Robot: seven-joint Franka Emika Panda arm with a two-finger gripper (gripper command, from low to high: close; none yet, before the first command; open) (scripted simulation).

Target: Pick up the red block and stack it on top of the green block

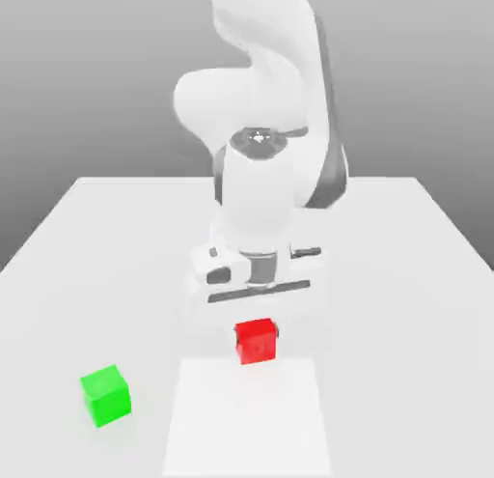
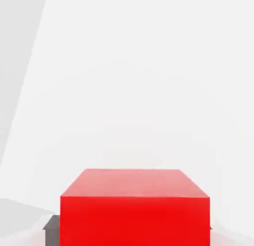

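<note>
The pincer holds the red block (image 1: 256, 340) off the table, so we carry it over to the green block.

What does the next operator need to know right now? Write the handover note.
Gripper: holding the red block between its fingers, raised above the white table.
Red block: close under the hand camera.
Green block: on the table toward the exterior view's left, apart from the red one, nothing on top.
Done: red block grasped and lifted.
Left: carry over, stack on green.
</note>
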